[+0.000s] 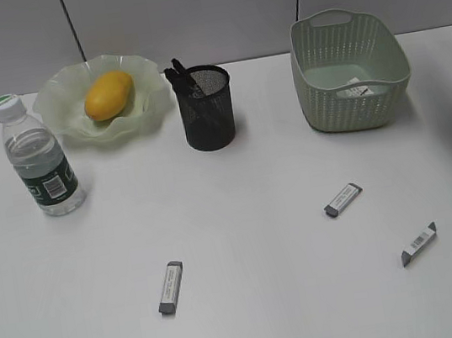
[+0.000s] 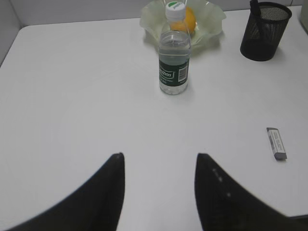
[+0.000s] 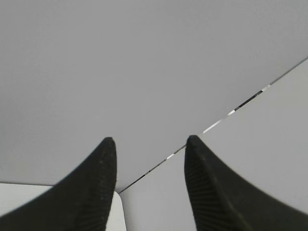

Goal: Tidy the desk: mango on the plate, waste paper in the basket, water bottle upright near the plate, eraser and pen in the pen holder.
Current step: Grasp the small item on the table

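White tabletop (image 1: 254,301) across the whole exterior view, grey panelled wall (image 1: 186,13) behind. Pale-green basket (image 1: 351,70) at the back right, upright, white waste paper (image 1: 359,90) lying inside on its floor, partly hidden by the near wall. Wavy-rimmed plate (image 1: 64,108) at the back left, mango (image 1: 108,95) resting in its middle. Water bottle (image 1: 38,155) upright just in front of and left of the plate, near but apart from it, white cap on top, green label facing forward. Black mesh pen holder (image 1: 207,107) just right of the plate, dark pens (image 1: 180,75) sticking out and leaning toward the plate. Three erasers flat on the bare tabletop, well apart from each other and from the pen holder: left eraser (image 1: 170,287) in the near middle-left, middle eraser (image 1: 343,199) right of centre, right eraser (image 1: 418,244) nearest the right edge. Left claw (image 2: 159,163) spread, nothing between its dark tips, hovering above bare tabletop and facing the bottle, plate and pen holder, one eraser off to its right. Right claw (image 3: 150,149) likewise spread and empty, aimed at the grey wall with only a corner of tabletop below. Neither claw visible in the exterior view.
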